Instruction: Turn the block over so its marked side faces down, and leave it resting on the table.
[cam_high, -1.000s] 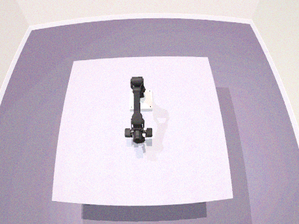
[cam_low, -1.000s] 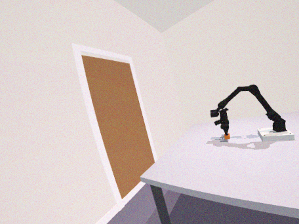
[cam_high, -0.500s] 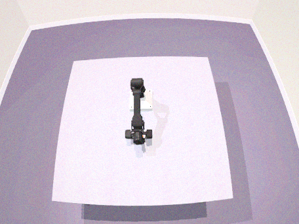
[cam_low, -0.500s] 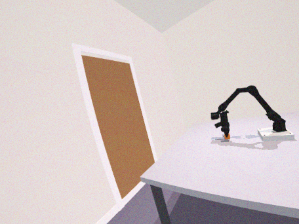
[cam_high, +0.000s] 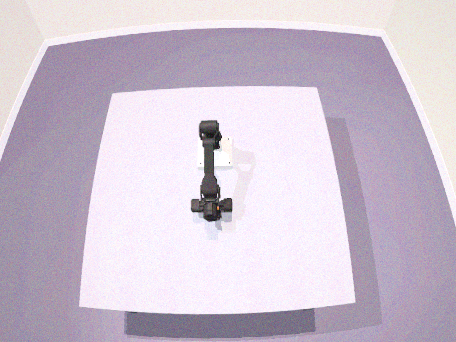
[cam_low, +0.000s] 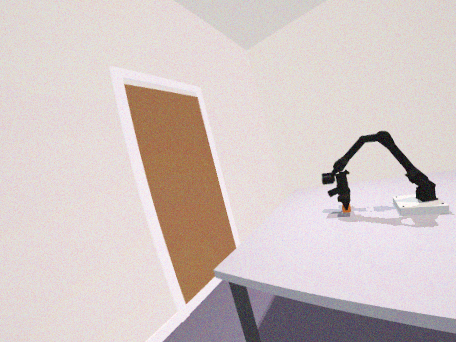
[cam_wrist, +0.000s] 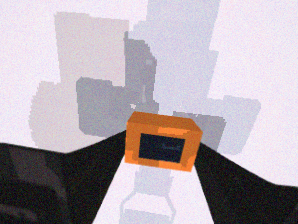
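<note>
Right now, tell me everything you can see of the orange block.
The orange block is a small box-shaped piece with smooth, plastic-looking sides and a dark navy rectangular panel, its marked side, on the face turned up toward the wrist camera. It rests on the white table, below the gripper, whose dark fingers flank it left and right and appear to meet its sides. In the exterior view only a sliver of orange shows under the fingers. It has not been turned over yet.
</note>
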